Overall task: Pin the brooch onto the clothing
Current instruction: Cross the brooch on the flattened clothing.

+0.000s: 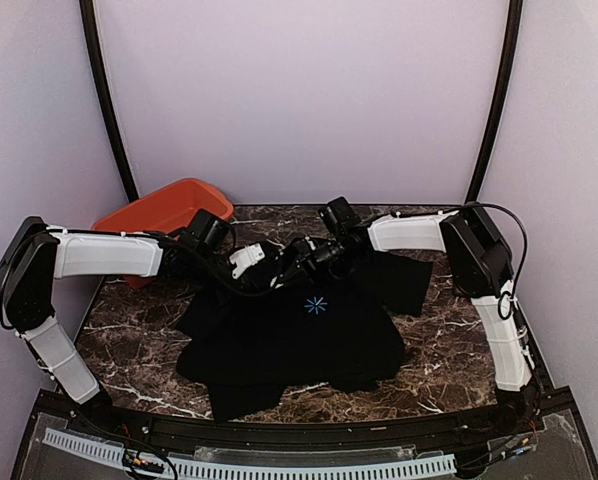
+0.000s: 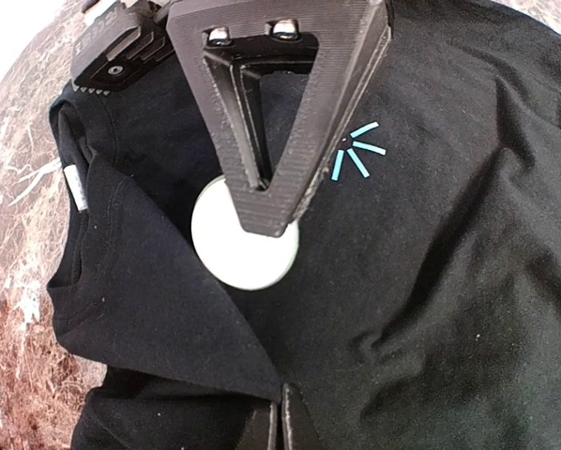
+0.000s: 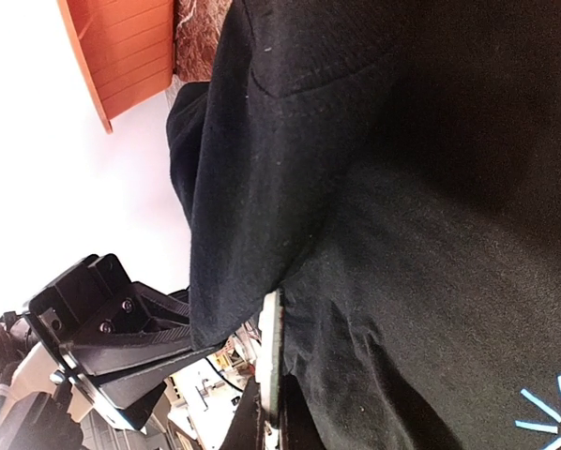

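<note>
Up by the collar of the clothing [image 2: 449,281], a soft matte-black T-shirt rumpled on the marbled surface [image 1: 449,350], the left tool [image 2: 280,419] is pressed together on a lifted fold. The right tool [image 3: 269,417] pinches the brooch [image 2: 234,262], a smooth pale round disc, against the cloth beside the light-blue starburst print [image 2: 356,150]. The brooch is placed, but I judge the fastening and the release are not yet done.
</note>
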Tool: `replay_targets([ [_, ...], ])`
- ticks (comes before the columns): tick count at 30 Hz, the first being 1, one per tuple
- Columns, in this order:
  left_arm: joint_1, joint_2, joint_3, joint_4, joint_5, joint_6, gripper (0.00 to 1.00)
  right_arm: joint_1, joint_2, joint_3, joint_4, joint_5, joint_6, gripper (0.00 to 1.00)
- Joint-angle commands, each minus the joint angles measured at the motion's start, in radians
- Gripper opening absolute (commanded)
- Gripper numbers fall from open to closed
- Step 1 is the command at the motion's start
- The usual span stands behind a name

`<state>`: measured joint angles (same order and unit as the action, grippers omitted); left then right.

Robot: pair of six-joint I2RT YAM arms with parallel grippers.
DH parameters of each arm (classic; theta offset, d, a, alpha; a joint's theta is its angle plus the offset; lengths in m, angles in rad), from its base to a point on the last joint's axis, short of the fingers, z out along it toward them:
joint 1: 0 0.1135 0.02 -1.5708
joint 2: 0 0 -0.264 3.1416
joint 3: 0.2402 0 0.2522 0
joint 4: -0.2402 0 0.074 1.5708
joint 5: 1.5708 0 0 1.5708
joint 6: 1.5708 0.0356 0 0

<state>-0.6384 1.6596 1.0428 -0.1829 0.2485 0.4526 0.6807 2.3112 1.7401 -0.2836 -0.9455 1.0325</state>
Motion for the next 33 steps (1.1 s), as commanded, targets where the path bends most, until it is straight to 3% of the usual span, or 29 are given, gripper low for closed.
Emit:
replay_targets([
  [1,-0.011,0.005,0.016,-0.041,0.007,0.012,0.01,0.016,-0.016,0.016,0.022,-0.009,0.01,0.0],
  [33,-0.017,0.003,0.017,-0.038,0.004,0.009,0.01,0.058,0.061,0.107,-0.119,0.046,-0.069,0.0],
])
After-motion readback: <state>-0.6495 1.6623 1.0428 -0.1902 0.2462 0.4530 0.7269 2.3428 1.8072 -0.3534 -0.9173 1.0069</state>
